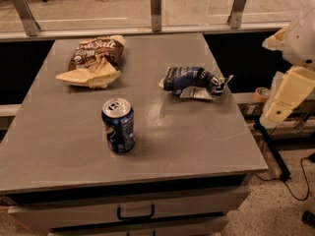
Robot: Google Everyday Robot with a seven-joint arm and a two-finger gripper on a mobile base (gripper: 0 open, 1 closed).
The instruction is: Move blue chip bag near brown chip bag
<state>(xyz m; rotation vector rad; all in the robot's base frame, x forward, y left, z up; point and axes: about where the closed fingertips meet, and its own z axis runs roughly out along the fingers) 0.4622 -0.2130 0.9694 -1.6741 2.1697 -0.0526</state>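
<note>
The gripper (281, 104) is hanging beyond the tabletop's (197, 141) right edge, touching nothing; it is spread wide open. The blue chip bag (193, 81) is lying crumpled right of centre, well apart from the brown chip bag (96, 60) at the far left.

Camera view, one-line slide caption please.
The blue chip bag lies apart from the brown chip bag, soda can in front, claw beyond the table's right edge.
</note>
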